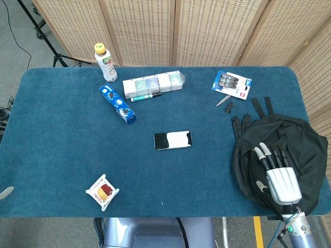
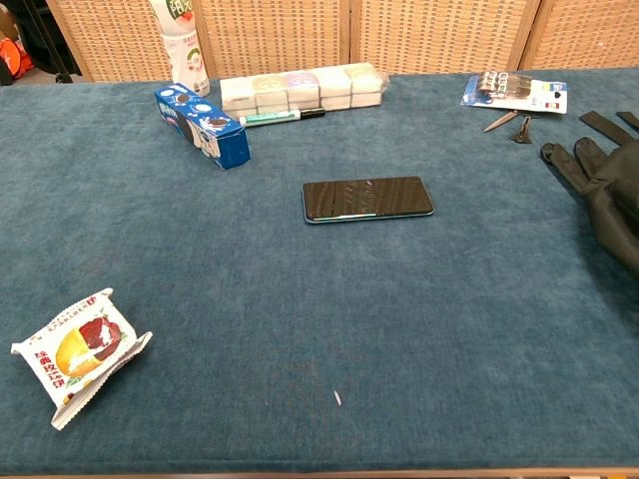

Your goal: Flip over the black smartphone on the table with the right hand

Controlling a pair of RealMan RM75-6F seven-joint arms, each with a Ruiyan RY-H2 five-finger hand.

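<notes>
Slim black rectangular smartphone (image 1: 172, 140) lies flat near the middle of the blue felt-covered table (image 1: 62, 134), glossy face up — the head view shows a bright reflection across it, the chest view a dark glassy surface.

Right hand (image 1: 276, 173), white palm with dark fingers, hovers above the crumpled black fabric backpack (image 1: 300, 139) at the right edge, well apart from the phone. Fingers extended, slightly apart, holding nothing. Left hand just visible at the left edge of the head view.

Risks, as judged:
- Phone sits flush on soft felt; fingertips may fail to get under an edge and simply push it along.
- Sliding could carry it toward the blue rectangular biscuit box (image 1: 117, 104) or the white multipack of small cartons (image 1: 153, 83).
- Reaching out, the arm could snag the backpack's straps.

Unclear or cut off:
- Right hand absent from the chest view, so its height over the backpack cannot be judged.
- Backpack cropped at the right there.
- The reflection hides any detail of the phone's screen.
</notes>
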